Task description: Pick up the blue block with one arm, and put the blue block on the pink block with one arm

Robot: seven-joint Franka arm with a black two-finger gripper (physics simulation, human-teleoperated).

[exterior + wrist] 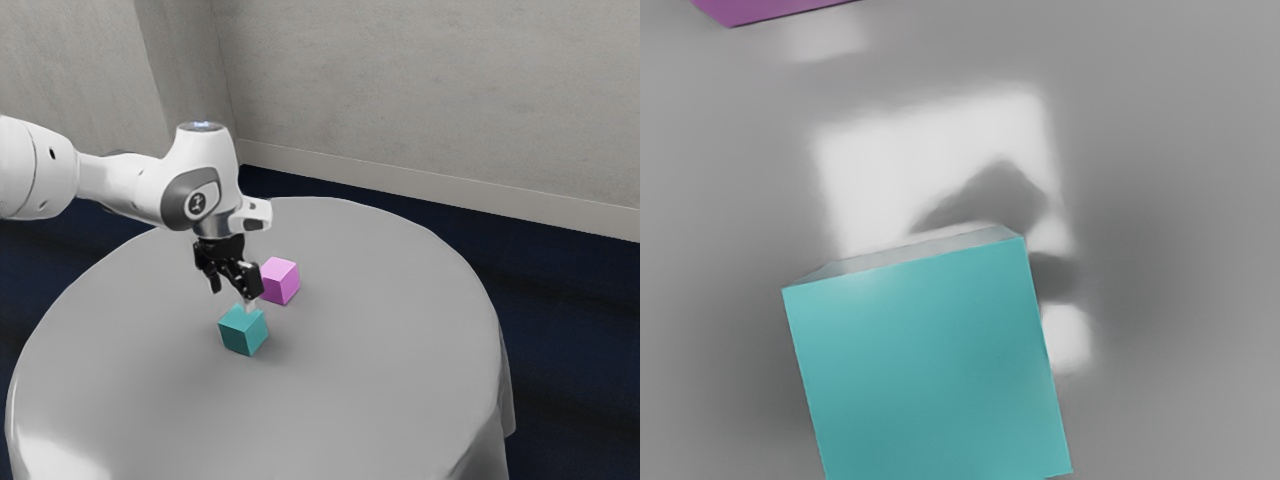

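Both my fingers (213,282) are spread with nothing between them, my gripper (233,290) hovering just above the blue block (243,331), which rests on the table (400,350) near the pink block (280,280).

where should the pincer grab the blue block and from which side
Probably two opposite side faces of the blue block, with the pincer coming from straight above: it sits flat on the table, top free, pink block apart from it.

Open tabletop (400,340) around blue block (243,331); pink block (280,280) near but apart.
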